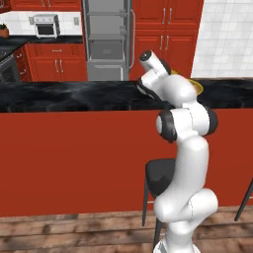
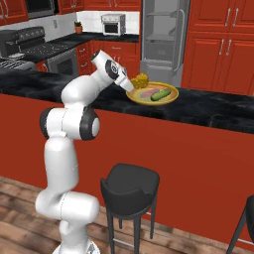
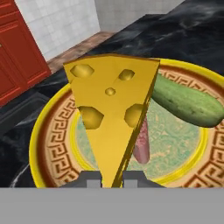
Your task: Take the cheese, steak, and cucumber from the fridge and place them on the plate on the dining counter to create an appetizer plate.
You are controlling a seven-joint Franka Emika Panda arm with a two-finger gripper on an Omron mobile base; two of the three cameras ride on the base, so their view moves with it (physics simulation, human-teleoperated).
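My gripper [image 3: 112,179] is shut on the cheese [image 3: 111,109], a yellow wedge with holes, held just over the left part of the plate [image 3: 43,131]. On the plate lie the green cucumber [image 3: 186,101] and the pinkish steak [image 3: 142,142], partly hidden behind the cheese. From the right base view the gripper [image 2: 131,83] holds the cheese [image 2: 140,80] at the far left rim of the plate [image 2: 171,97], with steak [image 2: 147,93] and cucumber [image 2: 159,95] on it. The plate stands on the dining counter [image 2: 208,111]. The fridge [image 2: 163,34] stands behind, its door open.
A black stool [image 2: 130,191] stands in front of the counter's red panel, close to the arm's base, and another stool [image 2: 245,218] is at the right edge. A toaster oven [image 2: 113,24] and a stove [image 2: 30,49] sit on the far side.
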